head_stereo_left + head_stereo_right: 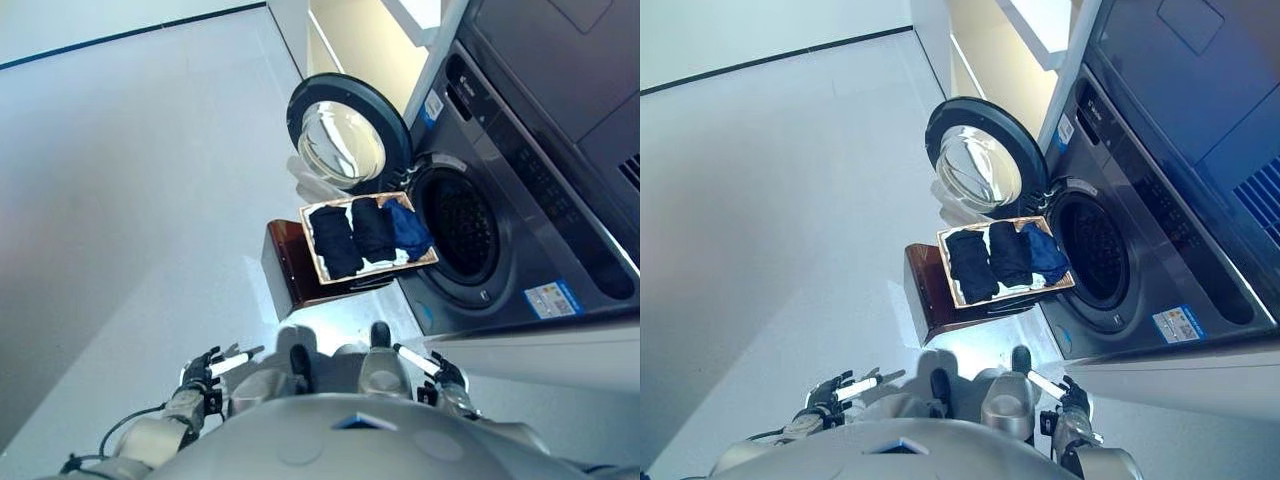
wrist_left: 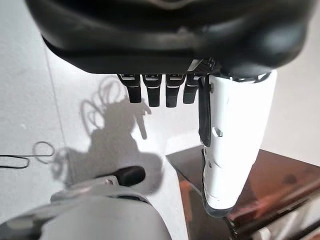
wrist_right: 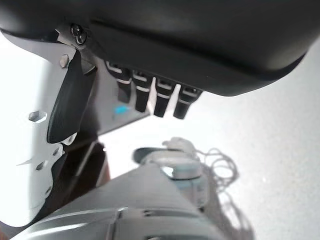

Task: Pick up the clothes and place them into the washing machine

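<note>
Simply dark folded clothes (image 1: 365, 235), one blue.

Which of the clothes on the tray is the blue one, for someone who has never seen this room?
Find the dark grey washing machine with its round door swung open. Right in front of its drum opening a brown stand carries a shallow tray holding three folded garments in a row. The blue garment lies nearest the drum; the two beside it are black.

Silver-grey arms; dark hands w/ white thumb covers (image 2: 232, 145).
</note>
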